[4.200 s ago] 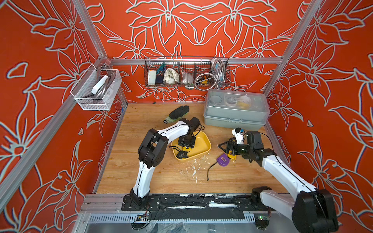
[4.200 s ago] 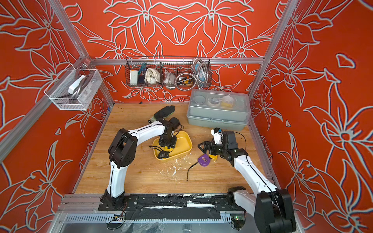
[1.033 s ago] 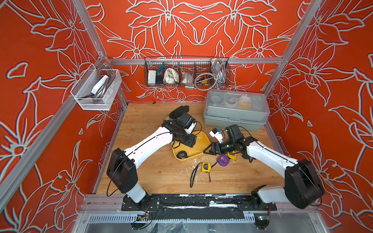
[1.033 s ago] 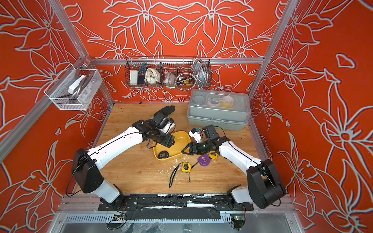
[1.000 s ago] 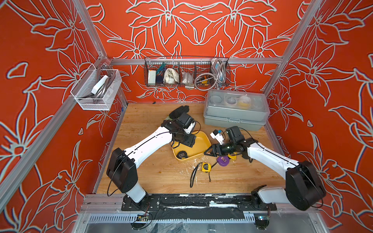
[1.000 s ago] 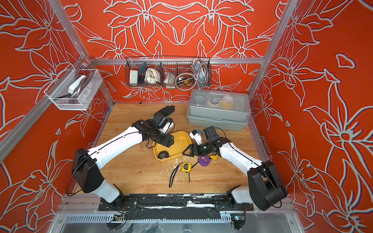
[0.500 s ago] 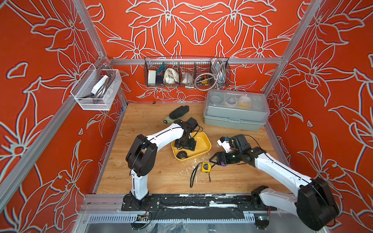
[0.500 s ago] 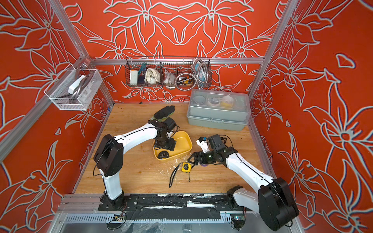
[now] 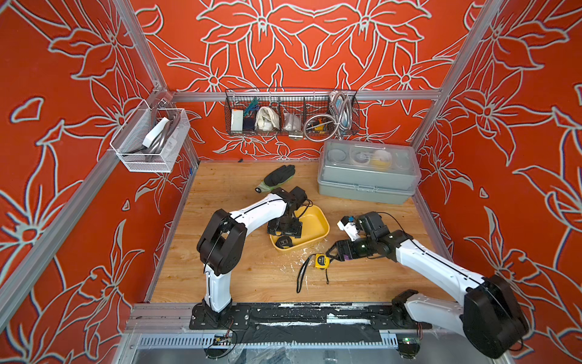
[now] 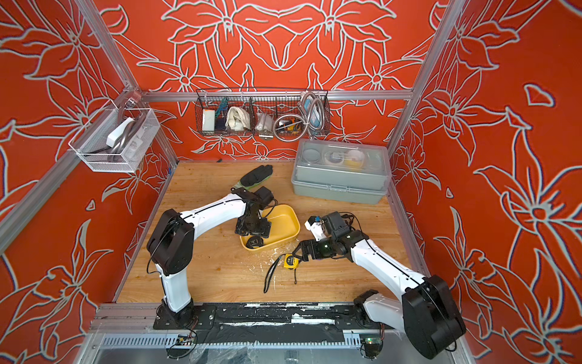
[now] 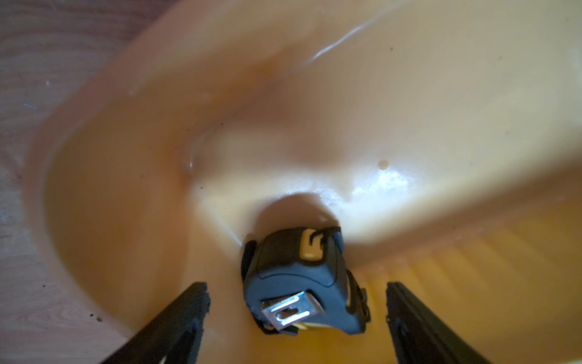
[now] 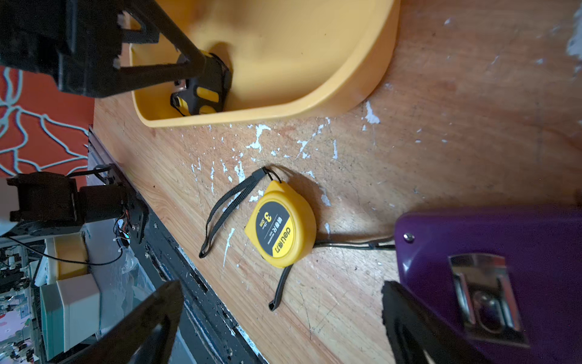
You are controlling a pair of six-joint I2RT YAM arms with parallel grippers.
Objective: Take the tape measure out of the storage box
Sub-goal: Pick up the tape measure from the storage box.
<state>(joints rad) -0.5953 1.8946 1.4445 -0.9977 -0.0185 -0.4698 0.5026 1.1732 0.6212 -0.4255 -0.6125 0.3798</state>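
My left tool (image 11: 296, 288) spread astride the black tape measure (image 11: 293, 261) in the storage box (image 11: 441, 126), my right tool (image 12: 280, 285) spread, yellow tape measure (image 12: 282, 225) ahead

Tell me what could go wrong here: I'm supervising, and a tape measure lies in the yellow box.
The black tape measure sits against the storage box wall, so the open left gripper may catch the wall and lift the box. The open right gripper could snag the strap of the yellow tape measure.

Purple tape measure (image 12: 488, 252) just outside the right jaws, black glove (image 9: 278, 176) well behind the left jaws, grey lidded case (image 9: 367, 181) farther back, wire rack (image 9: 291, 113) and mesh basket (image 9: 151, 141) on walls
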